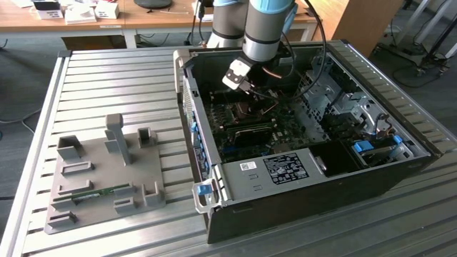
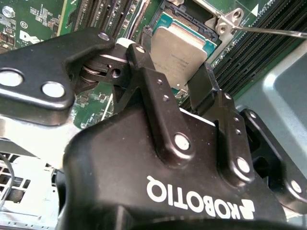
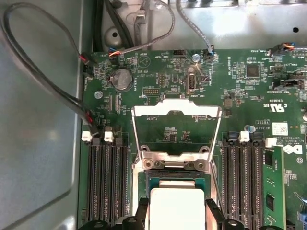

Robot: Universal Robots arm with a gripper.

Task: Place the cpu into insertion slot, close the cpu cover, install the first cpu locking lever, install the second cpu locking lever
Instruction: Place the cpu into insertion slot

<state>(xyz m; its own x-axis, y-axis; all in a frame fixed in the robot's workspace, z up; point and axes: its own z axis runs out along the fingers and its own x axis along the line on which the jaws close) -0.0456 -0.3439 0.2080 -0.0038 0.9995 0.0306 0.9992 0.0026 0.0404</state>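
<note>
**Near to far.** At the exterior view's lower left, a grey fixture plate (image 1: 107,176) on the slatted metal table (image 1: 107,80) carries one green memory stick (image 1: 93,197). At the exterior view's right lies the open computer case (image 1: 314,198). Its grey labelled housing (image 1: 236,182) sits in front of the green board (image 1: 246,126). Farther in, the arm (image 1: 264,27) enters at the top centre of the frame, with the gripper (image 1: 239,80) low over the board.

In the first wrist view, black memory slots (image 3: 108,182) flank the socket and a grey cable (image 3: 38,72) loops along the case wall. The cpu cover (image 3: 177,109) stands swung back, open, beyond the socket.

The gripper's fingers (image 2: 144,67) are closed partway against opposite edges of the cpu (image 2: 180,48), holding it at the socket. Whether it is seated cannot be told.
</note>
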